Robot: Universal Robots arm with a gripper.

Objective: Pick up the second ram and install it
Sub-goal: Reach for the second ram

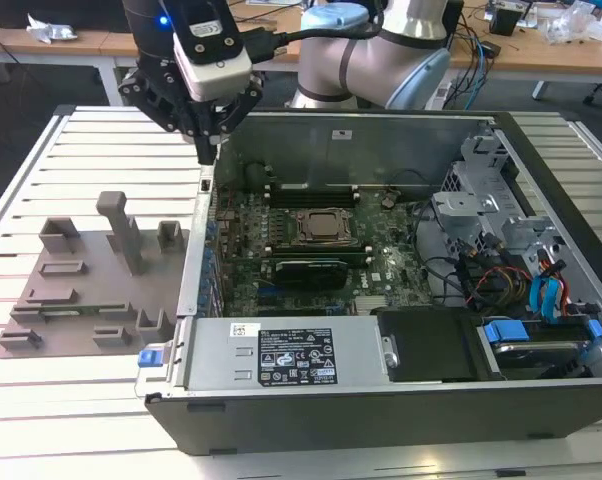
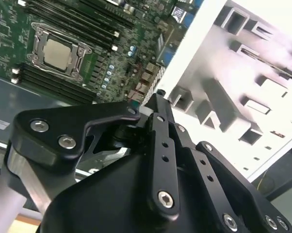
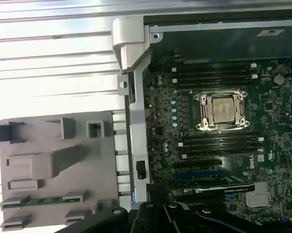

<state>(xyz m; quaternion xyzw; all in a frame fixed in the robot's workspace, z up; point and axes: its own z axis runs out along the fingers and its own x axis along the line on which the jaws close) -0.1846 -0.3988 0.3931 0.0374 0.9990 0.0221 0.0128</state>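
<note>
We see the gripper (image 1: 210,148) hanging over the open case's (image 1: 194,250) wall edge, upper left of the exterior frame. Its fingers are together with nothing between them. The second ram (image 3: 39,201) stands on edge in the grey holder tray (image 1: 81,285), toward the exterior frame's lower left and well apart from the gripper. The tray sits just beside that wall on the slatted table (image 1: 41,150). We note a tall tray post (image 1: 121,232) standing between gripper and ram. Inside the case, memory slots (image 3: 219,143) flank the CPU socket (image 3: 222,109).

Tray (image 1: 81,290) on exterior view's left of case (image 1: 381,410); second ram (image 3: 39,201) in tray.
</note>
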